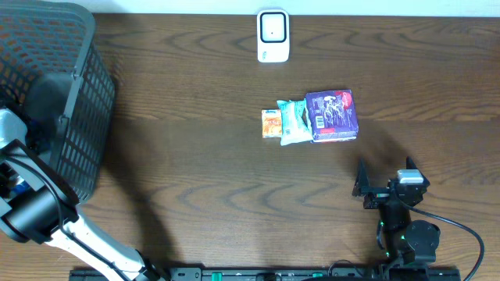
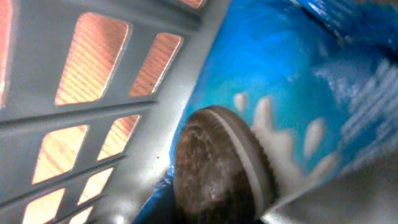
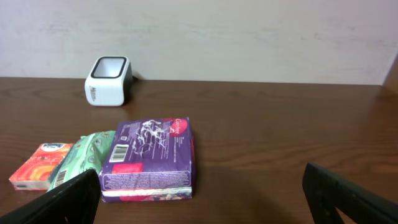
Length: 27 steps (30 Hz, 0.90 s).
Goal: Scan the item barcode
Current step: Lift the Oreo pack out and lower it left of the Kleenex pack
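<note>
Blue cookie pack [image 2: 280, 93] against basket [image 1: 84, 86] wall, left; left gripper closed, grasp unseen, likely fetching it for the scanner [image 1: 273, 35]. Right gripper [image 3: 200, 177] open, idle, near right.

Item count by kind:

- Surface [image 1: 195, 179]: one, dark wood grain.
- Basket [image 1: 82, 117]: one, grey lattice.
- Scanner [image 1: 273, 36]: one, white.
- Packaged items: four in total.
  - Three lie side by side on the surface: one orange packet [image 1: 270, 123], one green packet [image 1: 294, 122] and one purple box [image 1: 331, 115].
  - The fourth is one blue packet [image 2: 280, 81]. It is printed with one sandwich cookie and shows only in the left wrist view, against the basket wall.
- Barcode labels [image 3: 122, 151]: two readable as such, on the purple box and the green packet.
- Arms: two, one left arm [image 1: 35, 211] and one right arm [image 1: 410, 234].
- Cables [image 1: 462, 234]: two, black, one at each arm.
</note>
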Motion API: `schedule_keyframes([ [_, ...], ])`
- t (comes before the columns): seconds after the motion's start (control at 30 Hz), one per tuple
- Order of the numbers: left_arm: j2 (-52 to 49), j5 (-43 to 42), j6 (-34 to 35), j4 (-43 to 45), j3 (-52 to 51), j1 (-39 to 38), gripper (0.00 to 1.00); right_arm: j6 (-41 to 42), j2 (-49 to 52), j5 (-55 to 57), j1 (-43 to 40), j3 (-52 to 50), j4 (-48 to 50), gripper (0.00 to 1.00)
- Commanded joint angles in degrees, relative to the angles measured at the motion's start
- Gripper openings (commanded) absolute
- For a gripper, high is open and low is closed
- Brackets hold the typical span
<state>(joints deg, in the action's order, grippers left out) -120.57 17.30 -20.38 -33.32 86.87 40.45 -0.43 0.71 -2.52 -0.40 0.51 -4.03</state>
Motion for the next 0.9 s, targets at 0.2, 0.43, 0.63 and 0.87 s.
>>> schedule_keyframes([
  [0.2,7.41,-11.85,6.16,-0.96,0.31,-1.79,0.07,0.79,-0.28,0.5,-0.26,-0.2,-0.11,0.99],
  [0.43,24.94,-29.22,13.38,6.47,0.92,-4.33,0.07,0.79,-0.26,0.5,-0.26,-0.2,-0.11,0.99],
  [0.63,40.13,-32.37,21.09,12.94,0.92,-6.78,0.07,0.79,-0.26,0.5,-0.26,-0.2,-0.11,0.99],
  [0.87,48.39,-44.04,39.54,16.48,0.9,-18.34,0.07,0.79,-0.26,0.5,-0.26,-0.2,-0.11,0.99],
])
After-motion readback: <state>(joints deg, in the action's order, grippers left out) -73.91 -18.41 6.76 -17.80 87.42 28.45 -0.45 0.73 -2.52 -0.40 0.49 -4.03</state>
